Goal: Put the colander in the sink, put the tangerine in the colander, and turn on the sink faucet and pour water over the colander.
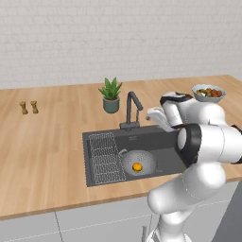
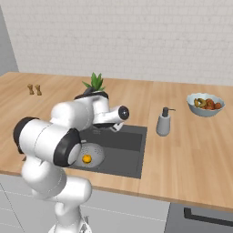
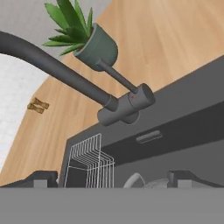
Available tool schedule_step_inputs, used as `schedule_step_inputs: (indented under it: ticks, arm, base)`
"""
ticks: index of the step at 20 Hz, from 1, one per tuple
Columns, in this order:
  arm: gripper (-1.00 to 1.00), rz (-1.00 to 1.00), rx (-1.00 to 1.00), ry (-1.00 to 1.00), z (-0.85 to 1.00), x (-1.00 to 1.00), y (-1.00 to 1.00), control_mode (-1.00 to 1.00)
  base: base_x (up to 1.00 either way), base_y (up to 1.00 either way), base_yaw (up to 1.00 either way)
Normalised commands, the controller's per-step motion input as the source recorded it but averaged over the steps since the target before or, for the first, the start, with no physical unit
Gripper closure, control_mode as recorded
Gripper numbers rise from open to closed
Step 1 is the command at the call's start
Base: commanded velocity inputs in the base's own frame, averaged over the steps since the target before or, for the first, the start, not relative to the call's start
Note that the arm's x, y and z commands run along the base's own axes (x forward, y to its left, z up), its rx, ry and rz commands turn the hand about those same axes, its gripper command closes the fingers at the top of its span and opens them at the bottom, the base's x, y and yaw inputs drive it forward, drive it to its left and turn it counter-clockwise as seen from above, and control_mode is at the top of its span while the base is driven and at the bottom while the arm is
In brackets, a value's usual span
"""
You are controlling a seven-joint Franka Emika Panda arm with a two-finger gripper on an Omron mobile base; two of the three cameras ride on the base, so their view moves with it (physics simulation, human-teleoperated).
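The silver colander (image 1: 144,159) sits in the dark sink (image 1: 156,139), to the right of the wire rack (image 1: 105,157). The orange tangerine (image 1: 137,167) lies inside the colander (image 2: 94,152) and also appears from the right as tangerine (image 2: 86,159). The dark sink faucet (image 1: 132,108) stands at the sink's back rim. In the hand view its base (image 3: 126,108) and lever (image 3: 114,75) are close ahead. My gripper (image 3: 113,180) is open and holds nothing. It hovers over the basin just right of the faucet, gripper (image 1: 153,114).
A potted plant (image 1: 111,96) stands behind the faucet. A soap dispenser (image 2: 164,122) is on the counter right of the sink, and a bowl of fruit (image 2: 205,104) lies further right. Two small shakers (image 1: 28,107) stand at the far left.
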Motion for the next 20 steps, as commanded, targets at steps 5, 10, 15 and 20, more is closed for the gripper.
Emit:
schedule_step_inputs:
  ticks: [5, 10, 15, 20]
  arm:
    - [-1.0, 0.0, 0.06, -0.03, 0.0, 0.21, 0.2, -1.0]
    - [-1.0, 0.0, 0.05, 0.0, 0.0, 0.27, 0.09, -1.0]
    - [-1.0, 0.0, 0.06, 0.0, 0.0, 0.32, 0.03, -1.0]
    - [-1.0, -0.01, 0.05, 0.0, 0.0, 0.3, 0.03, -1.0]
  base:
    - [0.0, 0.0, 0.0]
    - [0.0, 0.0, 0.0]
    - [0.0, 0.0, 0.0]
    - [0.0, 0.0, 0.0]
